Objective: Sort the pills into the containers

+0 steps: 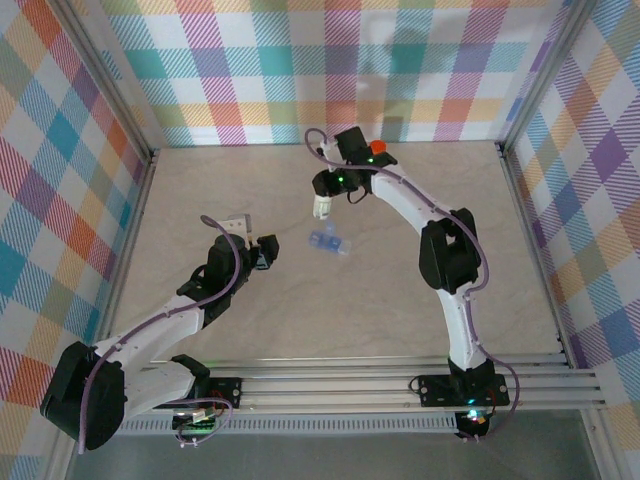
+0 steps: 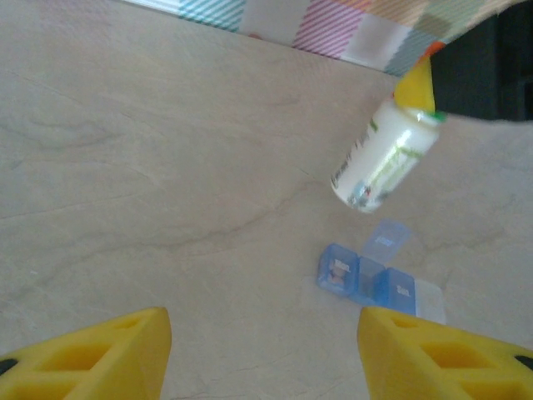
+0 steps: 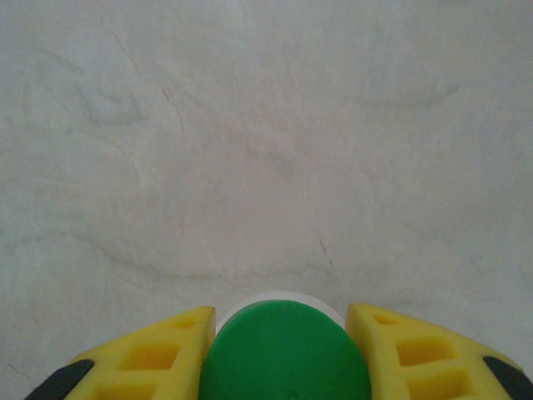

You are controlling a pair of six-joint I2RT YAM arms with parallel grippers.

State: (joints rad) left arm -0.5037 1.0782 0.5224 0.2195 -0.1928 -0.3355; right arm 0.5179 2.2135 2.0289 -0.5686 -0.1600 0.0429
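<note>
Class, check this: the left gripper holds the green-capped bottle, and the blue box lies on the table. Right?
Wrong arm: the right gripper holds the green-capped bottle, as the right wrist view shows. The blue box lies on the table.

Surface [image 1: 250, 310]: pale stone-look top with faint veins, smooth, matt.
Bottle [image 2: 385, 158]: whitish plastic, smooth with a slight sheen, wrapped in a printed label.
Green cap [image 3: 285, 350]: opaque plastic, smooth, satin.
Blue box [image 2: 366, 279]: translucent plastic, glossy, with one paler clear lid.
Left tool [image 2: 265, 358]: yellow plastic fingers, matt, moulded with hollow cells.
Right tool [image 3: 279, 310]: the same matt yellow plastic, black at the outer corners.
Right arm [image 1: 410, 205]: smooth white plastic shell, black matt joint housings.
Cable [image 1: 100, 390]: lilac sheath, smooth.
Rails [image 1: 400, 385]: silvery metal, ribbed.
Walls [image 1: 60, 150]: checked pastel print, matt; cloth or board cannot be told.
</note>
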